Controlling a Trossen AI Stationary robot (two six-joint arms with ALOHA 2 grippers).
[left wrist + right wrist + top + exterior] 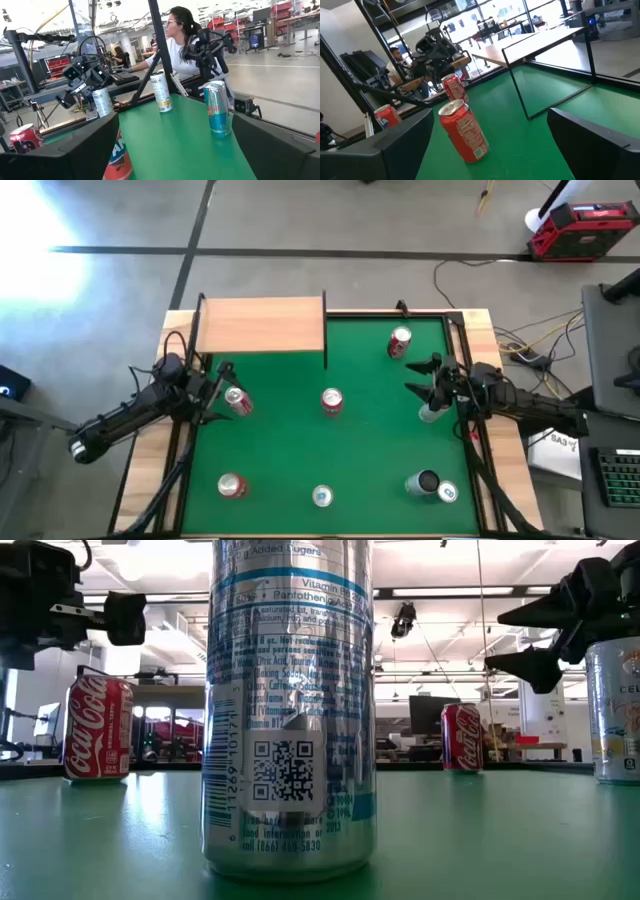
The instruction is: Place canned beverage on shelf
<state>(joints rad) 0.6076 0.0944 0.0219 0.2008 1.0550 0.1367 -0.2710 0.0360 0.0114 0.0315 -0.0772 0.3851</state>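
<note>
The shelf (262, 325), a light-wood board on thin black legs, stands at the far left of the green mat (380, 450). Several cans stand upright on the mat. My left gripper (222, 392) hovers open at the left, just above a red can (237, 400), which is out of the left wrist view (120, 155). My right gripper (418, 378) is open at the right, beside a silver can (432, 412) and level with its top. It faces the red can (465, 132) at the mat's middle.
Other cans stand on the mat: a red one (399, 343) at the far right, a red one (231, 486) at the near left, a silver-blue one (322, 496) at the near middle, two (435, 486) at the near right. A person (175, 35) sits beyond the table's right side.
</note>
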